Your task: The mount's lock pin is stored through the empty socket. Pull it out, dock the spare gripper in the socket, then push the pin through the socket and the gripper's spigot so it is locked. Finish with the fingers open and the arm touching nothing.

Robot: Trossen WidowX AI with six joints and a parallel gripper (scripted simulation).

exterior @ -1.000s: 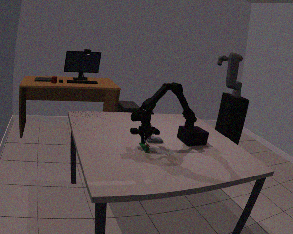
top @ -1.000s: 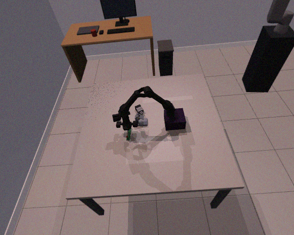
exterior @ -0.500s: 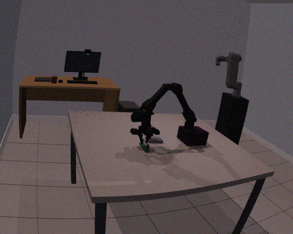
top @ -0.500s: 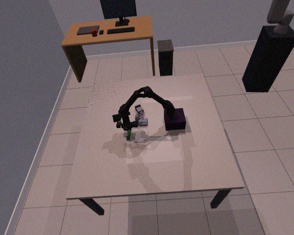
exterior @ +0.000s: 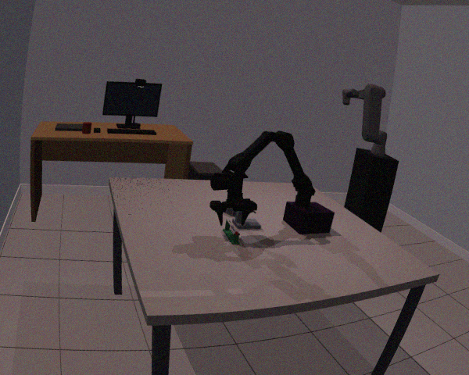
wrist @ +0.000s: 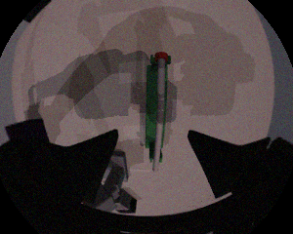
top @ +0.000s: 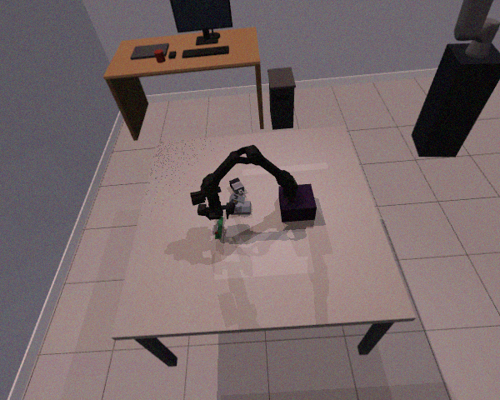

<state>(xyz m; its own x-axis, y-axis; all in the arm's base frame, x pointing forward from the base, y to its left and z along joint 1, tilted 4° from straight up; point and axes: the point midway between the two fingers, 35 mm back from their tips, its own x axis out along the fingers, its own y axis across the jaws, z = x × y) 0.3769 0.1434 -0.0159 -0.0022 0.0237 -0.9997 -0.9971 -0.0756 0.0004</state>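
Observation:
The lock pin (wrist: 159, 93) (top: 217, 233) (exterior: 237, 233), a thin grey rod with a red head, lies lengthwise along a narrow green holder (top: 220, 224) (exterior: 230, 237) (wrist: 151, 109) on the table. My gripper (top: 217, 216) (exterior: 232, 223) (wrist: 153, 133) is open and empty just above the pin's plain end, one finger on each side of the rod. A grey and white assembly with a flat base (top: 243, 207) (exterior: 252, 224) stands close behind; it also shows in the wrist view (wrist: 114, 182) beside the left finger. Which parts are socket and spare gripper, I cannot tell.
The arm's dark purple base block (top: 297, 203) (exterior: 309, 218) stands on the table (top: 267, 297) (exterior: 210, 278) to the right. A wooden desk (top: 181, 67) (exterior: 109, 137) and another arm on a black pedestal (top: 457, 103) (exterior: 370, 185) stand beyond the table.

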